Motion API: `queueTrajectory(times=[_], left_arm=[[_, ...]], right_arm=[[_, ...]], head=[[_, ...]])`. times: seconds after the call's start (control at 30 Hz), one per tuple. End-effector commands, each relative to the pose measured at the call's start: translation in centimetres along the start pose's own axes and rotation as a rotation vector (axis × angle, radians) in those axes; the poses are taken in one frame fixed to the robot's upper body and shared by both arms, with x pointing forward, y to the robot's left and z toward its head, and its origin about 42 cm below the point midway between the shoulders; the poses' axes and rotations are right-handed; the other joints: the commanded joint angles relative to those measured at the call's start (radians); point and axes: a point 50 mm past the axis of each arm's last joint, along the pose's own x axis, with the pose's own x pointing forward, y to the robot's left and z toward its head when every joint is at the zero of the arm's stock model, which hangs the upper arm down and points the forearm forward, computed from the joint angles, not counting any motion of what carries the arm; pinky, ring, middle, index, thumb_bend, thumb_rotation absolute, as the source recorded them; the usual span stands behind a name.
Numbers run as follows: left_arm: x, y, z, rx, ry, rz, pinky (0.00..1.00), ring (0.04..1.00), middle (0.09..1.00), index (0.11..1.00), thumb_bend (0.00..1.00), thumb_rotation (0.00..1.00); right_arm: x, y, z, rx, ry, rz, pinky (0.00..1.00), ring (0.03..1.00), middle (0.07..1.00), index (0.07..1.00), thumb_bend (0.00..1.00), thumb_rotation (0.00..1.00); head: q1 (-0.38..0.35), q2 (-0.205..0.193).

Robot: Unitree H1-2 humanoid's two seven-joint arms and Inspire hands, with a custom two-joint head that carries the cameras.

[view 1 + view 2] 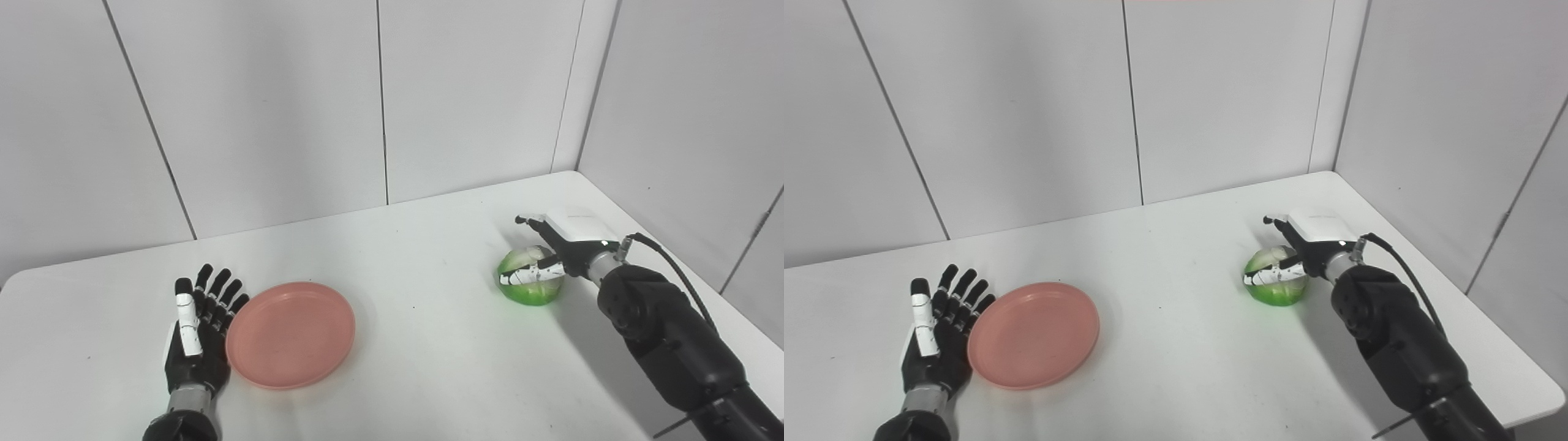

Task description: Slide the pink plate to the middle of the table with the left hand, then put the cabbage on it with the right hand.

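The pink plate (pixel 291 334) lies on the white table (pixel 422 263), left of the middle. My left hand (pixel 197 334) lies open and flat right beside the plate's left edge, fingers spread and pointing away from me, touching or nearly touching the rim. The green cabbage (pixel 530 295) rests on the table at the right. My right hand (pixel 566 242) is over and behind the cabbage, its thumb lying across the front and its fingers stretched out above it, not closed around it. The cabbage (pixel 1277 295) and the plate (pixel 1032 334) also show in the right eye view.
White wall panels stand behind the table and along its right side. The table's right edge and rounded front right corner (pixel 1540 392) lie close to my right arm (pixel 1396 343). A bare stretch of table separates the plate from the cabbage.
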Motion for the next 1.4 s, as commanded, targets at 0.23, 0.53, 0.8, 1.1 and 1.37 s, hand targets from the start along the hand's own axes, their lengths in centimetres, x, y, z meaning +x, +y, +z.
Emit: queueTrajectory(times=[0.23, 0.53, 0.8, 1.1, 1.37], left_arm=[[-0.2, 0.5, -0.4, 0.002, 0.05, 0.019, 0.89, 0.913, 0.936, 0.957, 0.82, 0.89], [-0.3, 0.4, -0.5, -0.001, 0.059, 0.026, 0.88, 0.904, 0.925, 0.954, 0.83, 0.88], [-0.4, 0.5, -0.6, 0.002, 0.065, 0.028, 0.88, 0.903, 0.925, 0.955, 0.84, 0.88], [-0.5, 0.3, -0.5, 0.0, 0.068, 0.029, 0.88, 0.898, 0.911, 0.949, 0.84, 0.87], [-0.6, 0.4, -0.7, 0.001, 0.071, 0.03, 0.88, 0.896, 0.912, 0.952, 0.84, 0.88]], right_arm=[[0.8, -1.2, -0.7, -0.005, 0.01, -0.015, 0.69, 0.834, 0.882, 0.873, 1.0, 0.73], [1.0, 0.4, -1.3, 0.047, -0.04, 0.0, 0.6, 0.778, 0.845, 0.843, 1.0, 0.67], [0.9, 1.6, -1.4, 0.041, -0.103, 0.059, 0.43, 0.557, 0.692, 0.771, 0.97, 0.34], [0.9, 1.8, -1.0, 0.011, -0.097, 0.081, 0.38, 0.458, 0.557, 0.651, 0.87, 0.02], [0.7, 1.9, -0.8, 0.041, -0.099, 0.078, 0.34, 0.402, 0.483, 0.611, 0.57, 0.0]], head=[[0.005, 0.004], [0.014, 0.009], [0.018, 0.015], [0.019, 0.019], [0.02, 0.022]])
